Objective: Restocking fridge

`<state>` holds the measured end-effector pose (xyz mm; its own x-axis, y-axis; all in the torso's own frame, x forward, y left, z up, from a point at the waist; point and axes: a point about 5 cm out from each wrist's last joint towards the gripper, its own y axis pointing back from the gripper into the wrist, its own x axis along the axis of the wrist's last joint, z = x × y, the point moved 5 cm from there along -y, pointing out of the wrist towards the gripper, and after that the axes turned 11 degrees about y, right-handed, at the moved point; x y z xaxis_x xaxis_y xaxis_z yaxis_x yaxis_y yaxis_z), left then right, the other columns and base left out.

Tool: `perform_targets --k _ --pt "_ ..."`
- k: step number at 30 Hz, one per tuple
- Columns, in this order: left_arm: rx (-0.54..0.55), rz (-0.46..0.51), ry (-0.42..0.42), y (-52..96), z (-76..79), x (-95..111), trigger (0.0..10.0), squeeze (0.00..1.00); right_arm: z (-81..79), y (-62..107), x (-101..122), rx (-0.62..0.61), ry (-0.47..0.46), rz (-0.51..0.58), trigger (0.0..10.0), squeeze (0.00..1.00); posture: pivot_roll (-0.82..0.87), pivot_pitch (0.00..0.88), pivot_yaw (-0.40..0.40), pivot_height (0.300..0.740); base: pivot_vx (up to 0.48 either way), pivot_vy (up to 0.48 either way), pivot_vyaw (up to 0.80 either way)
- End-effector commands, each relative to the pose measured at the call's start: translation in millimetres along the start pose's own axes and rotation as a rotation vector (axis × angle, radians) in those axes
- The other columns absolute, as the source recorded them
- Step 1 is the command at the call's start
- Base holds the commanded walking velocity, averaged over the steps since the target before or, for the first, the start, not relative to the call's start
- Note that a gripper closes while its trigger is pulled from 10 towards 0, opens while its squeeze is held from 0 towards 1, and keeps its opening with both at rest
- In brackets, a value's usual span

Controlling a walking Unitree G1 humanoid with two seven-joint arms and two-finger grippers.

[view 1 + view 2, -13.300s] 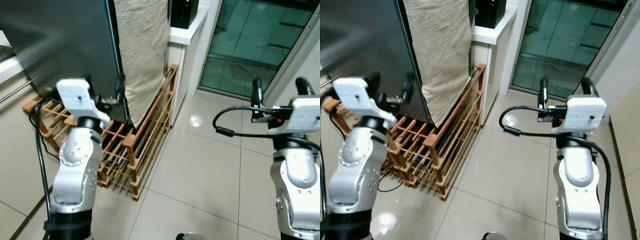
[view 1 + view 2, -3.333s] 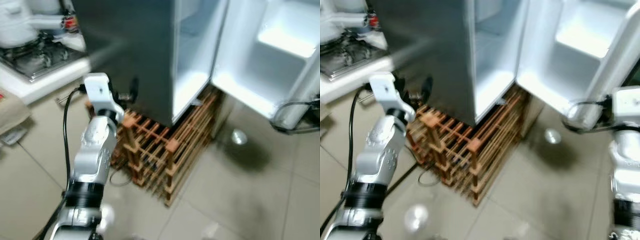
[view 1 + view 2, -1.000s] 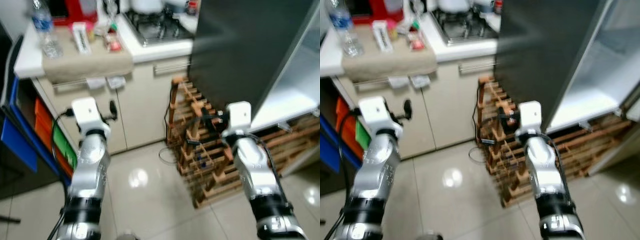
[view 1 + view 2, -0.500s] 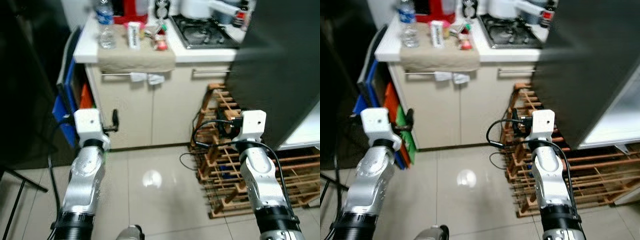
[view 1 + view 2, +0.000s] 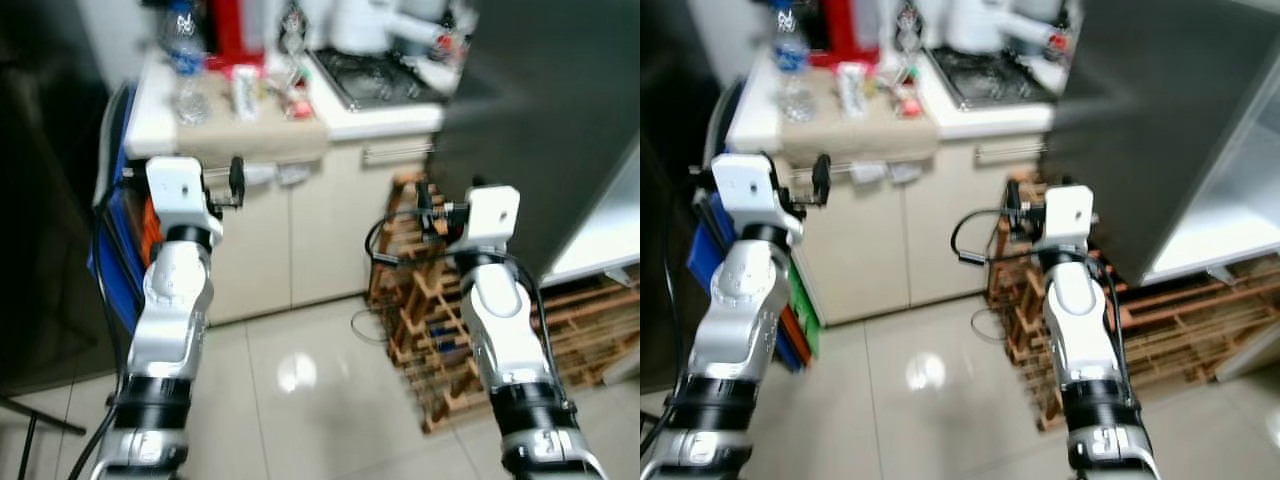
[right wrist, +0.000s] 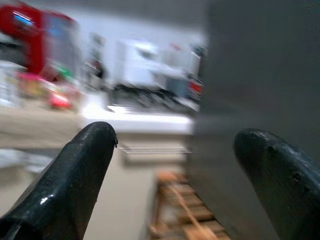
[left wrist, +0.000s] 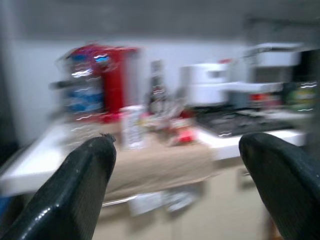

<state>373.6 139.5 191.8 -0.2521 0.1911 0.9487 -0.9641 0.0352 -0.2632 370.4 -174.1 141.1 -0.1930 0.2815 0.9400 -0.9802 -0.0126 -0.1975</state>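
Closest to you is the shiny tiled floor (image 5: 300, 400), with a bright spot of light on it. Your two silver arms are raised over it.

Your left gripper (image 7: 172, 175) is up in front of the counter. Its two black fingers (image 7: 80, 185) are spread wide apart, and there is nothing between them. Your right gripper (image 6: 175, 175) is up in front of the wooden rack. Its fingers (image 6: 75, 175) are spread wide too, and it holds nothing.

Just past your right arm is the wooden rack (image 5: 430, 320) of slats, standing on the floor. A black cable (image 5: 385, 250) loops from your right wrist in front of it. The rack sits beside the dark fridge (image 5: 540, 130). The fridge is on your right, and its door is open, so you can see a white shelf (image 5: 600, 235) inside.

Past your left arm are the cream cupboard doors (image 5: 300, 240) under the counter. A long metal handle (image 5: 395, 152) runs across the top of one door. Something blue (image 5: 110, 250) leans at the left end of the cupboard.

Farther back, on the white counter (image 5: 940, 120), a beige cloth (image 5: 855, 125) hangs over the front edge. On it stand a clear water bottle (image 5: 790, 75), a small white carton (image 5: 850, 85) and some small red things (image 5: 905, 100). Behind them is a red machine (image 5: 845, 25). To the right is a gas hob (image 5: 985, 65) with a white pot (image 5: 975, 20) on it. All of this is blurry
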Motion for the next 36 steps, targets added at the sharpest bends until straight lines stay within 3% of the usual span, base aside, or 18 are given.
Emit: perform_targets --k 1,4,5,6,9,18,20,21,22,27,30,34,36 --pt "0.011 0.008 -0.02 -2.4 -6.6 3 10.0 0.0 -6.4 -2.7 6 0.013 -0.015 0.016 10.0 0.02 -0.07 0.0 0.008 0.74 0.48 0.0 0.0" --pt "0.014 0.01 -0.016 -3.7 -5.9 3 10.0 0.0 -9.7 -1.9 6 0.036 0.0 0.017 10.0 0.03 -0.07 0.0 0.005 0.74 0.48 0.0 0.0" --pt "0.013 0.007 -0.002 -4.8 -4.1 2 10.0 0.0 -10.8 -1.2 8 0.053 -0.019 0.031 10.0 0.11 -0.08 0.0 0.006 0.74 0.48 0.0 0.66" --pt "0.013 0.007 -0.002 -4.8 -4.1 2 10.0 0.0 -10.8 -1.2 8 0.053 -0.019 0.031 10.0 0.11 -0.08 0.0 0.006 0.74 0.48 0.0 0.66" --pt "0.003 0.003 0.013 -5.7 0.8 1 10.0 0.0 -10.5 -2.8 12 0.063 -0.002 0.04 10.0 0.24 -0.08 0.0 0.009 0.74 0.477 0.0 0.55" --pt "-0.081 -0.059 0.032 2.8 19.4 -12 10.0 0.0 -7.7 -1.1 15 0.078 0.008 0.048 10.0 0.34 -0.09 0.0 0.005 0.74 0.374 -0.249 0.5" --pt "-0.109 -0.14 0.042 12.0 21.1 -27 10.0 0.0 -5.4 5.3 10 0.096 0.039 0.026 10.0 0.31 -0.08 0.0 -0.004 0.74 0.0 -0.33 0.49" --pt "-0.103 -0.166 0.001 15.2 19.1 -33 10.0 0.0 -3.1 7.5 6 0.09 0.032 0.012 10.0 0.2 -0.08 0.0 -0.018 0.74 0.0 0.0 0.0" --pt "-0.072 -0.195 -0.056 20.2 13.2 -42 10.0 0.0 -0.2 12.3 -3 0.086 0.023 -0.012 10.0 0.17 -0.07 0.0 -0.04 0.74 0.0 0.0 0.0" --pt "0.004 -0.224 0.011 28.4 6.7 -49 10.0 0.0 6.5 20.1 -14 0.072 0.04 -0.065 10.0 0.15 -0.06 0.0 -0.092 0.74 0.0 0.0 0.0" --pt "0.001 -0.19 -0.013 30.8 13.1 -45 10.0 0.0 2.9 20.2 -12 0.101 0.05 -0.062 10.0 0.14 -0.06 0.0 -0.119 0.74 0.0 0.0 0.0" --pt "0.022 -0.195 -0.022 32.6 6.6 -52 10.0 0.0 1.9 17.3 -19 0.085 0.076 -0.068 10.0 0.14 -0.05 0.0 -0.134 0.74 0.0 0.0 0.0" --pt "0.026 -0.199 -0.021 28.8 -3.7 -51 10.0 0.0 9.4 14.2 -20 -0.002 -0.004 -0.099 10.0 0.14 -0.06 0.0 -0.112 0.74 0.0 0.0 0.0"
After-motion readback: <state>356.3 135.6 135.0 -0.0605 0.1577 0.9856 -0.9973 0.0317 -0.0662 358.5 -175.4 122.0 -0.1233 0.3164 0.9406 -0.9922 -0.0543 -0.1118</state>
